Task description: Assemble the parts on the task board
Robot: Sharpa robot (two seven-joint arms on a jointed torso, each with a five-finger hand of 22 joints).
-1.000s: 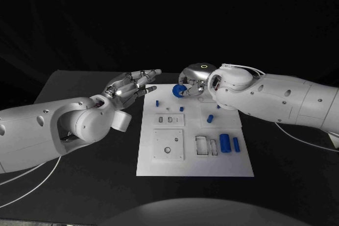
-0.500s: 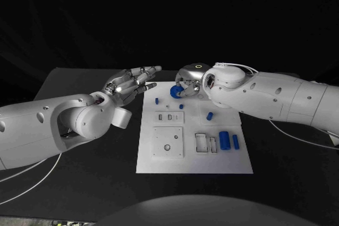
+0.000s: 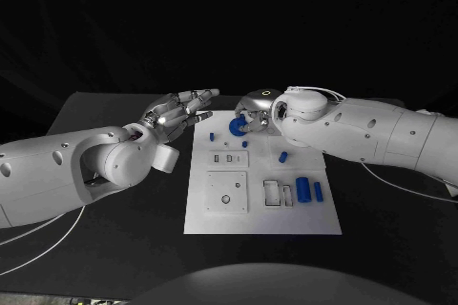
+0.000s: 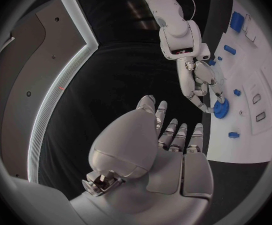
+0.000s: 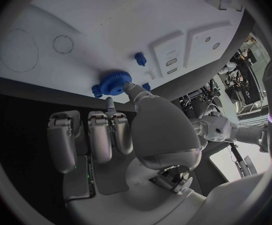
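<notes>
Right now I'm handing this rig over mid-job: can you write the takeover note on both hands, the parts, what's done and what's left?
Right hand: pinches the blue gear at the far end of the task board; whether the gear touches the board, I cannot tell.
Left hand: holds nothing, fingers spread, off the board's far left corner.
On the board: two small blue pegs near the far end, a short blue pin mid-right, a large blue cylinder and a slimmer blue bar lying at the right edge.
Done: gear picked up.
Left: seat the gear, then place the loose parts.
</notes>
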